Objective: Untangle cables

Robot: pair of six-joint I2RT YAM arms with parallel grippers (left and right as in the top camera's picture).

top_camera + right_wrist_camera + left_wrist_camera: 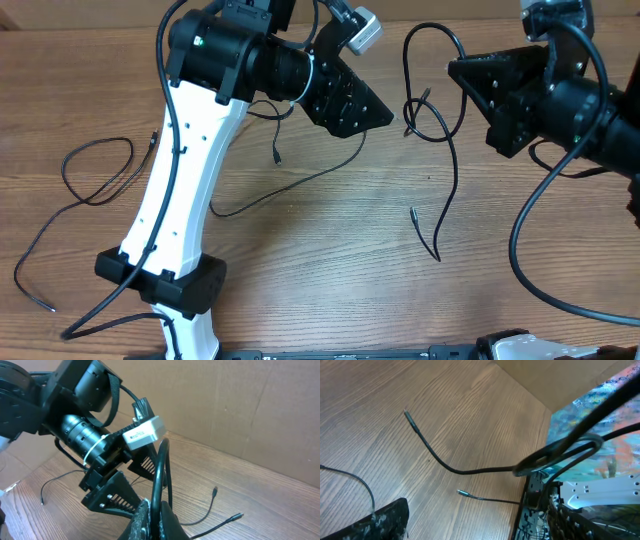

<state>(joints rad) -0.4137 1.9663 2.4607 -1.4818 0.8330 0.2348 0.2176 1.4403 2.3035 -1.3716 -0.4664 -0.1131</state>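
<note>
No brand or word can be read. The white camera block (145,432) on the left wrist carries a small dark label, too small to make out, and the colourful panel (600,405) in the left wrist view is blurred.

The right gripper (455,68) is closed tight on the held cable (452,170). The right wrist view shows this best: the fingers (142,520) pinch the held cable (159,475), which rises from them in a narrow loop. From overhead, that cord arcs above the gripper and trails down across the table (330,270).

The left gripper (378,112) stands wide apart with nothing in it. Only one finger (375,520) is clear in its own camera.

Only the overhead view shows the looped cable (130,150) lying slack at the far left, well apart from both grippers, and the third cable (300,181) running under the left arm.

The left wrist view shows a dark plug (409,417) and a silvery tip (462,492) resting on the wood; which cords they end cannot be told.

A cardboard wall (250,410) stands behind.
</note>
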